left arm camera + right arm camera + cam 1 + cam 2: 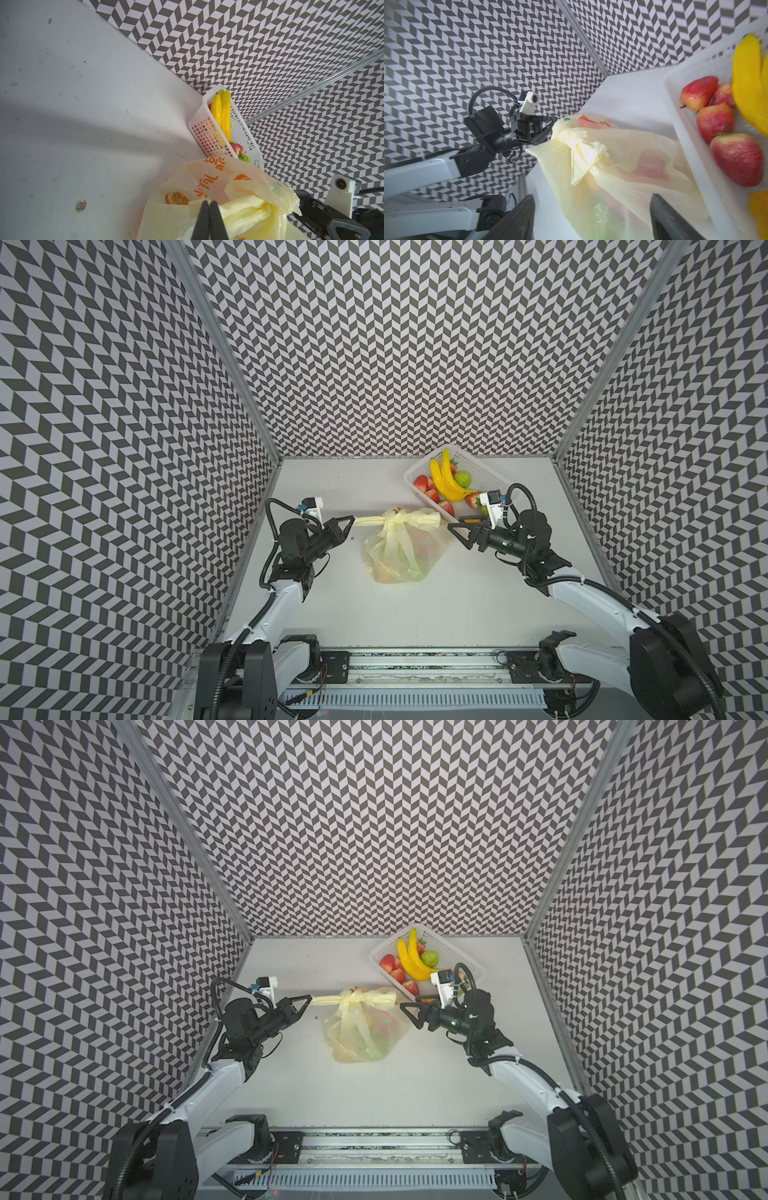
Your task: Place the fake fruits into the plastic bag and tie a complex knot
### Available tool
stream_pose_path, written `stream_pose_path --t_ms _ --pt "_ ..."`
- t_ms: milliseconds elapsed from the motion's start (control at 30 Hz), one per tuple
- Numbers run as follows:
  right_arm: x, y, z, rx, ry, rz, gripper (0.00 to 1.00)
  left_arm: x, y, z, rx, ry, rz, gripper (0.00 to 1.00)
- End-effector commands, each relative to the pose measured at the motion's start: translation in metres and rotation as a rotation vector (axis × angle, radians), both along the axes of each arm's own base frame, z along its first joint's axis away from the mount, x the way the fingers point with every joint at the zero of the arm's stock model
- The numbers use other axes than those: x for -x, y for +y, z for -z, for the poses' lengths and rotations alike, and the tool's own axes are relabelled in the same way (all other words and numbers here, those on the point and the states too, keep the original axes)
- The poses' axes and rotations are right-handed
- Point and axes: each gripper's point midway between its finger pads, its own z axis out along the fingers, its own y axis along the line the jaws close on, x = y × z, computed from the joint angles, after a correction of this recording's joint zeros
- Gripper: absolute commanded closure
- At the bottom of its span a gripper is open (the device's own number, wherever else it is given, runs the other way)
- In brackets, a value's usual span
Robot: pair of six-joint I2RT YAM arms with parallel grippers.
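Note:
The pale-yellow plastic bag (395,564) (353,1040) lies mid-table, and red and green fake fruits (426,546) show through its skin. Its handles are bunched into the knot (390,521) (352,999) (571,141) on top. My left gripper (353,521) (309,999) (208,202) is shut on the strap end that sticks out of the knot to the left, stretched taut. My right gripper (451,529) (403,1009) (592,197) stands open just right of the other strap end (432,517), holding nothing. More fake fruits, yellow bananas (446,483) among them, lie in the basket.
A white perforated basket (478,467) (465,959) (691,145) stands at the back right, close behind my right gripper, and holds red strawberries (422,483) and a green fruit (461,479). Patterned walls close in the table on three sides.

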Motion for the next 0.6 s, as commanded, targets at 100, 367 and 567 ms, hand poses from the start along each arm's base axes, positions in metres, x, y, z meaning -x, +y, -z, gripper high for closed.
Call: stream_pose_path --t_ms 100,367,567 --pt "-0.003 0.031 -0.023 -0.122 0.07 -0.084 0.15 0.003 -0.008 -0.007 0.011 -0.039 0.029 1.0" --pt "-0.018 0.053 -0.017 -0.132 0.097 -0.092 0.25 0.005 -0.013 -0.012 0.018 -0.056 0.051 1.0" --pt "-0.028 0.059 -0.014 -0.141 0.127 -0.093 0.48 0.006 -0.017 -0.014 0.018 -0.066 0.064 1.0"
